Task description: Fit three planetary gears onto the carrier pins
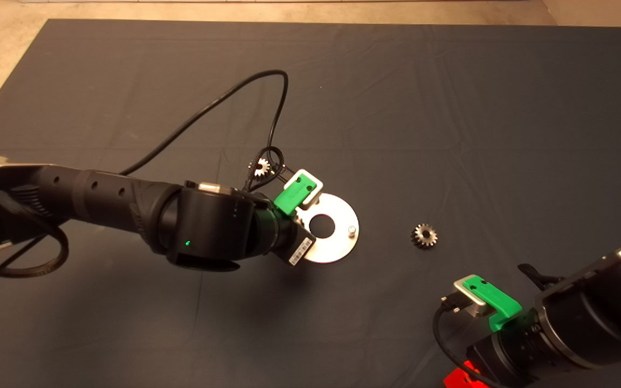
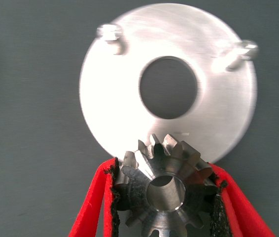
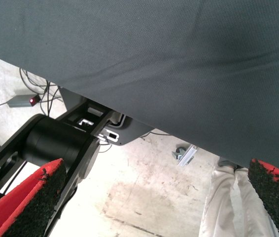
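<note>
In the head view, the left arm reaches in across the dark mat [image 1: 450, 108] on the desk, and the left gripper [image 1: 301, 189] hangs over the near-left edge of the round silver plate [image 1: 337, 237]. The arm and gripper hide much of that side of the plate; the large centre hole shows, and one carrier pin [image 1: 351, 230] stands upright near the plate's right rim. One planetary gear [image 1: 424, 235] lies flat on the mat, well apart from the plate to its right. Another planetary gear [image 1: 261, 167] lies on the mat beyond the gripper, partly framed by the loop of black cable [image 1: 219, 102] that trails from the arm. The right gripper [image 1: 485, 293] waits at the lower right edge of the mat, away from all the parts.

In the left wrist view, the left gripper's red fingers [image 2: 92, 197] hold a third planetary gear [image 2: 166, 190] between their black pads, one pad against each side of the teeth. The gear's bore faces the camera, and the gear overlaps the plate's rim [image 2: 97, 98] in this view; whether it touches the plate cannot be told. Two carrier pins [image 2: 111, 33] stand on the far part of the plate, either side of the centre hole.

In the right wrist view, the right gripper's fingers [image 3: 31, 202] stand wide apart and grip nothing. Between them show the underside edge of the mat, a pale floor [image 3: 144, 192] with cables, and black frame parts.
</note>
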`<act>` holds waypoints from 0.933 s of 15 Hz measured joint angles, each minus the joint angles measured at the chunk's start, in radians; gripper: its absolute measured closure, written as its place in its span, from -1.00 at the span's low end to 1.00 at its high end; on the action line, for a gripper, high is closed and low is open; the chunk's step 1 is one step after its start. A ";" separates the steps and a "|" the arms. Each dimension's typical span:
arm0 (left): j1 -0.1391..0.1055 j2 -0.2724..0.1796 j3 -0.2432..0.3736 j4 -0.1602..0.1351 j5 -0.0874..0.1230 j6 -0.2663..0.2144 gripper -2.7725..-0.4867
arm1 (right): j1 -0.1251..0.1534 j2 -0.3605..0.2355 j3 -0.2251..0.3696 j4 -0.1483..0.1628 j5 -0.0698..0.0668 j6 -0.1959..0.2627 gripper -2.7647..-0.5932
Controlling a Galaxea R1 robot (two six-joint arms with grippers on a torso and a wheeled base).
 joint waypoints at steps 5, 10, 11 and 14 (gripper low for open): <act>0.011 0.012 0.000 0.020 0.000 -0.008 0.67 | 0.000 0.000 0.000 0.000 0.000 -0.002 -0.99; 0.035 0.012 -0.005 0.052 0.000 -0.011 0.67 | 0.000 0.000 0.000 0.000 -0.001 -0.003 -0.99; 0.035 0.012 -0.005 0.052 0.000 -0.011 0.67 | 0.000 0.000 0.000 0.000 -0.001 -0.003 -0.99; 0.036 0.013 -0.011 0.053 -0.001 -0.010 0.67 | 0.000 0.000 0.000 0.000 -0.001 -0.004 -0.99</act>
